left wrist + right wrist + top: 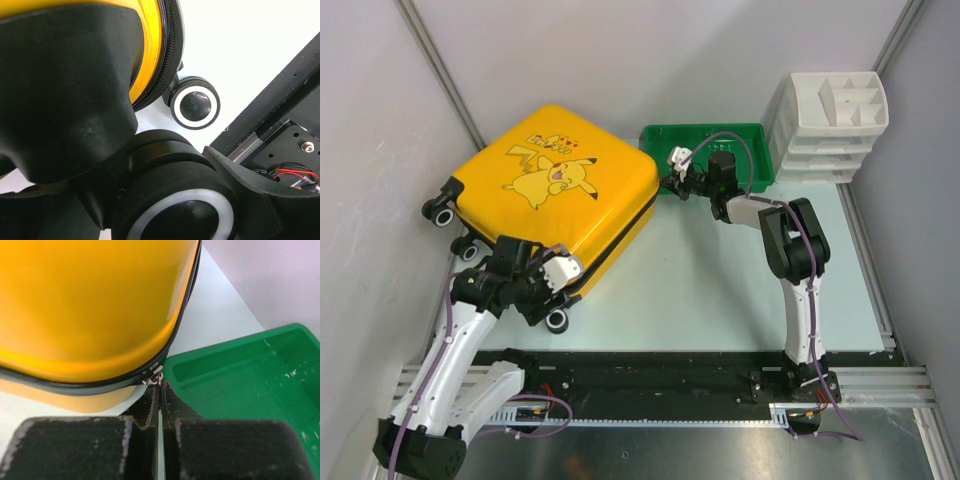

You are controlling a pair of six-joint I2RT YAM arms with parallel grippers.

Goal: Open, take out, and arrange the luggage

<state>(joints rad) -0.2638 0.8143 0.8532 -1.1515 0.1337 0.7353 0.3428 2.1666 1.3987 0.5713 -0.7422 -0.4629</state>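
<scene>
The yellow suitcase (555, 175) lies flat on the left half of the table (700, 290), cartoon side up and lid shut, its black zipper band (100, 385) running unbroken around the edge. Its far right corner sits just beside the green tray (655, 140), and a white organizer (830, 110) stands in the far right corner of the table, well apart from the suitcase. The right gripper (159, 388) reaches to that far right corner of the suitcase; its 2 fingers are pressed fully together, with the small metal zipper pull (154, 376) pinched at their tips. The left gripper (542, 280) is at the near corner of the suitcase, its jaws spread wide with 1 wheel (175, 215) between them. Whether they press on that wheel or only stand around it I cannot tell. A second wheel (195, 102) rests on the table just beyond, free of the gripper.
</scene>
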